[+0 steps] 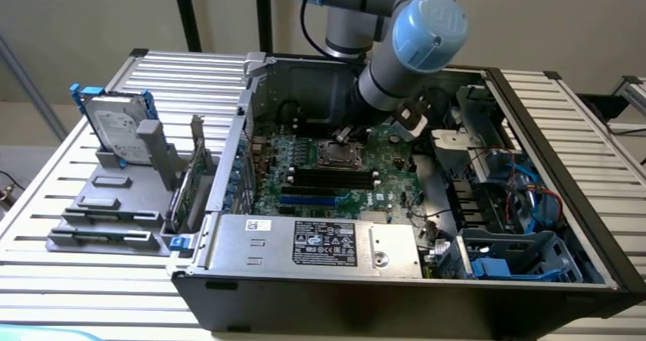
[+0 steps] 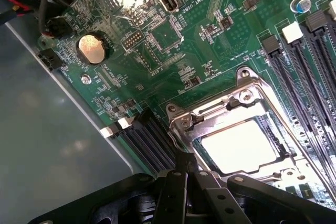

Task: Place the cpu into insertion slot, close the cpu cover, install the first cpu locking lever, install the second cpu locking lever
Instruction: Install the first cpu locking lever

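Soft light — glare off cpu [image 2: 239,145]

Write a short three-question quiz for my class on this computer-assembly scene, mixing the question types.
1. True or false: the cpu shows through the cut-out centre of the cpu cover.
2. The claw is: A) wide open; B) shut; C) gripping the cpu.
3. What colour is the circuit board bearing the coin battery?
Key: 1 true; 2 B; 3 green.
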Robot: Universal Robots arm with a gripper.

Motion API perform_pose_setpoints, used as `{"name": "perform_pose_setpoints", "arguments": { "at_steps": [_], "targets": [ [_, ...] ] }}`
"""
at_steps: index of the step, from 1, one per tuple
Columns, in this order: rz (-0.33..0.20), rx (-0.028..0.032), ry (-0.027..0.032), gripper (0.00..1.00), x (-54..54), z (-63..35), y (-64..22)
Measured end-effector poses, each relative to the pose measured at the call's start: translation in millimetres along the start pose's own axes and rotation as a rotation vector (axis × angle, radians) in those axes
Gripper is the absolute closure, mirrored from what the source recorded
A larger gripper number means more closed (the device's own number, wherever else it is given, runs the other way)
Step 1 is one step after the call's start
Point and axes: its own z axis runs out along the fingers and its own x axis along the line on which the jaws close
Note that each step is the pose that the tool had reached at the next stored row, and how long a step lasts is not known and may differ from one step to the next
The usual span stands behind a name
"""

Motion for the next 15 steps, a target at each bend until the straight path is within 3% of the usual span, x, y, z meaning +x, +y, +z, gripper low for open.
{"name": "perform_pose_setpoints", "arguments": {
  "at_steps": [5,10,15],
  "targets": [
    [-0.002,0.0011,0.0001,0.89,-5.1,0.0,-7.2],
    [-0.002,0.0019,0.0012,0.89,-3.0,-3.0,-12.9],
    [-0.002,0.0022,0.0017,0.89,-2.1,-2.8,-13.8]
  ]
}}
